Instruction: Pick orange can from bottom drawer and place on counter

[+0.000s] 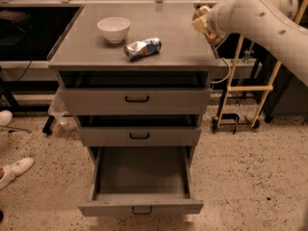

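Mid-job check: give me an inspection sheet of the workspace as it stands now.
Surface: counter, grey and flat with a raised rim.
Job's things: bottom drawer pulled open, no can seen inside. The orange-tan lump at the gripper is likely the orange can.
Clutter: bowl and silver-blue can on the counter, apart.
Grippers: gripper above the counter's right edge, towards the back.
Cables: a cable hangs right of the cabinet.
Surroundings: speckled floor, white shoe at left, yellow frame at right.
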Motion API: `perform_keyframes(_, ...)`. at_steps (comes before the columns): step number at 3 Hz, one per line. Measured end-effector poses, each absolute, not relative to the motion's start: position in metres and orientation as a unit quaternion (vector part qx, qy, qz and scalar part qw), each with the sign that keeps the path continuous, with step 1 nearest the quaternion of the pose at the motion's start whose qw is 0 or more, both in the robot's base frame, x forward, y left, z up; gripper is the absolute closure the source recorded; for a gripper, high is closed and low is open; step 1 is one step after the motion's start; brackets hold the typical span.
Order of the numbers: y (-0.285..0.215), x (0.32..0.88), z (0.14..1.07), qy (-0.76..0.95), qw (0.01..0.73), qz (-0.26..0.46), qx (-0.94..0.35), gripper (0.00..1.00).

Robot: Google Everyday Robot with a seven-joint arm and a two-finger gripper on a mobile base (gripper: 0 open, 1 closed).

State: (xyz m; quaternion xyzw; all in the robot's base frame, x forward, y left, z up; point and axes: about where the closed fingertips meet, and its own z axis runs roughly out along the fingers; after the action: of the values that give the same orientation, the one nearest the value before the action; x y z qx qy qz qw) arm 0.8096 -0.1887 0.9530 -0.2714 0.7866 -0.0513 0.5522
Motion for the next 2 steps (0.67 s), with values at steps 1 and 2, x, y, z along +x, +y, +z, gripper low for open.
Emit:
perform_keyframes(1, -0.131, 0.857, 0.964, 0.778, 0.558, -0.028, -0.286, 1.00)
perform_keyframes(2, -0.100, 0.887, 0.940, 0.786, 0.536, -0.022, -0.308, 1.00)
